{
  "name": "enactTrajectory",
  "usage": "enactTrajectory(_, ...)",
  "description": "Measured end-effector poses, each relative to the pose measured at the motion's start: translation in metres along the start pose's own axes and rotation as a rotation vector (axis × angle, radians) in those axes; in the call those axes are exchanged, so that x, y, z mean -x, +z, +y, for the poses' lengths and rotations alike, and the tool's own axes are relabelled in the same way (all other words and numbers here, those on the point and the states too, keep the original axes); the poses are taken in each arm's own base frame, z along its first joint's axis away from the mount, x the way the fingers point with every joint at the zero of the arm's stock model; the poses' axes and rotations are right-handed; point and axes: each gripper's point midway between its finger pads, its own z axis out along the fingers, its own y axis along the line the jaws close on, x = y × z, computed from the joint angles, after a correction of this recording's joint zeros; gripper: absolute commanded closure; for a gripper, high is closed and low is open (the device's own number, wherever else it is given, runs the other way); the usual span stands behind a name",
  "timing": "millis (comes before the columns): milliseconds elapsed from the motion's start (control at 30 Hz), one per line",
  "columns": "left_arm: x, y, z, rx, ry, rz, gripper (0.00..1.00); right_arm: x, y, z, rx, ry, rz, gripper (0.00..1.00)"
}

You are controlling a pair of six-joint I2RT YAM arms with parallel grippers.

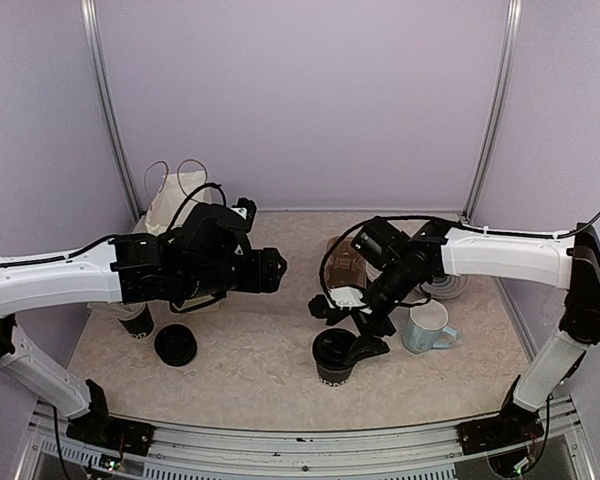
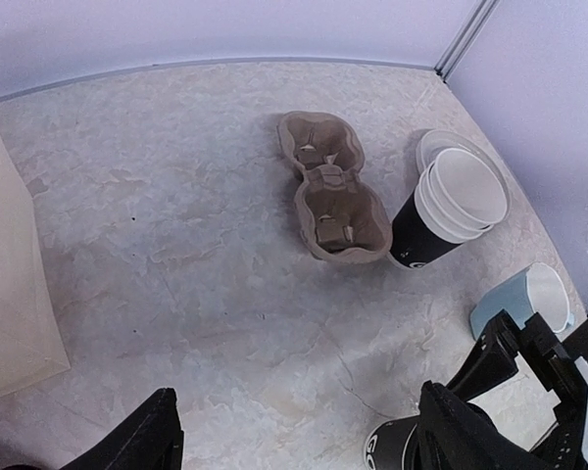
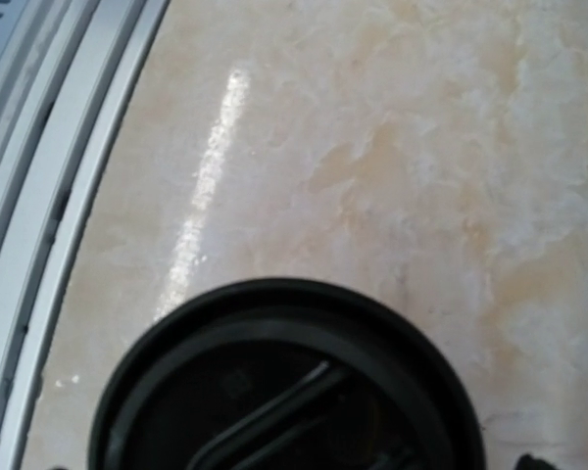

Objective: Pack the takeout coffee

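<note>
The marbled table (image 1: 270,375) spread beneath both arms. The left arm (image 1: 50,280) reached in from its own side, and the right arm (image 1: 500,255) bent in from the other.

A pale paper bag (image 1: 172,205) stood behind the left pincer (image 1: 270,270), close to its wrist. That pincer hung above the table with its jaws set wide apart and gripped nothing. In its wrist view the two black fingers (image 2: 147,436) framed mostly bare table.

Ahead of the left pincer lay a brown pulp carrier (image 2: 328,186) with two wells, flat on the table with the wells facing up. Just to the right of the carrier stood a nested stack of black paper cups (image 2: 446,211) with white insides.

The right pincer (image 1: 350,330) was likewise spread and closed on nothing. Its fingers were splayed just above the lidded takeout cup (image 1: 332,362). The cup stood upright on the table directly under that pincer, toward the near edge. Whether a finger touched it could not be told. In the right wrist view the cup's black lid (image 3: 284,382) filled the lower part of the picture, close beneath the camera.

A light-blue mug (image 1: 428,328) sat just to the right of the right pincer.

A loose lid (image 1: 175,345), black and round, lay flat on the table well to the left of the left pincer's tips. Beside it stood a dark cup (image 1: 135,322), half hidden under the left arm.
</note>
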Motion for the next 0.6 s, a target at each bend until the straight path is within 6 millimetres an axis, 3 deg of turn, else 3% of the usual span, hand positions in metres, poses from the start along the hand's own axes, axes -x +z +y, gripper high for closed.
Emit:
enactTrajectory(133,-0.004,0.002,0.004,0.008,-0.007,0.01,0.19,0.0,0.003,0.003,0.005,-0.008,0.012,0.05)
enactTrajectory(333,-0.008,0.003,0.006,0.011,-0.008,0.019,0.2,-0.001,0.01,0.004,0.018,-0.001,0.028,0.21)
enactTrajectory(600,-0.008,-0.001,0.008,0.008,-0.015,0.014,0.2,0.009,0.013,-0.017,-0.018,0.017,0.034,0.25)
